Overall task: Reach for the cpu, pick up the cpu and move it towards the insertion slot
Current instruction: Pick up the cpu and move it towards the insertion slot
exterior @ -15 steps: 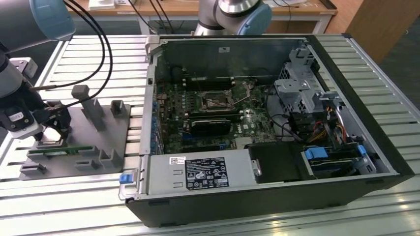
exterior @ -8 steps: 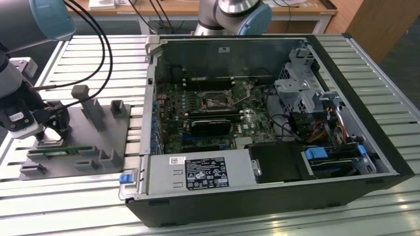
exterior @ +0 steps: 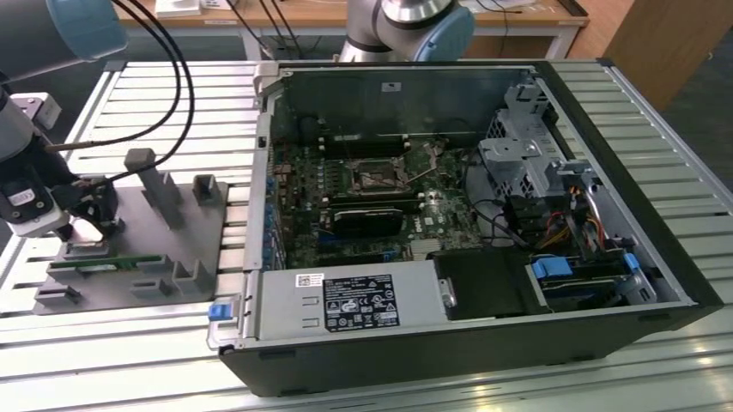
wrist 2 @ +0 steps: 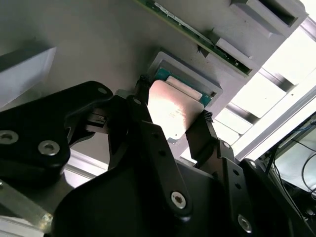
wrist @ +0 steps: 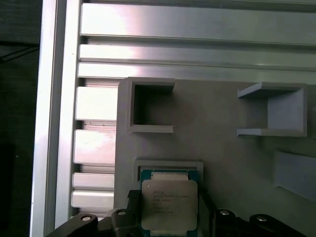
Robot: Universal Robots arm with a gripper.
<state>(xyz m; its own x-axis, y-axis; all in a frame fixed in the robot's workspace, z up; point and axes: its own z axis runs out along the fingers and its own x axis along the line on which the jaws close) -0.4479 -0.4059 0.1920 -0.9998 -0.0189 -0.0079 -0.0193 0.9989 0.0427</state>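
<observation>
Two fingers (wrist 2: 200, 129) of the gripper (wrist 2: 172, 112) pinch the cpu (wrist 2: 177, 106) by opposite edges at its nest (wrist: 170, 164) on the grey fixture plate (exterior: 223, 249), well apart from the insertion slot (exterior: 376, 178); it looks light, stiff, slick-topped and fragile underneath, so edges suit holding.

We've got the claw (wrist: 168, 197) cut off by the first wrist view's edge, with just its fingertips (wrist: 132, 198) in shot, and the cpu (wrist: 169, 203) between them loses its nearest edge to the same cut. Second wrist view: the claw's black links cover the cpu's near corner. In the exterior view the cpu under the claw is too small to pick out, and the insertion slot (exterior: 376, 178), well apart from the claw, has a lever too fine to tell.
</observation>
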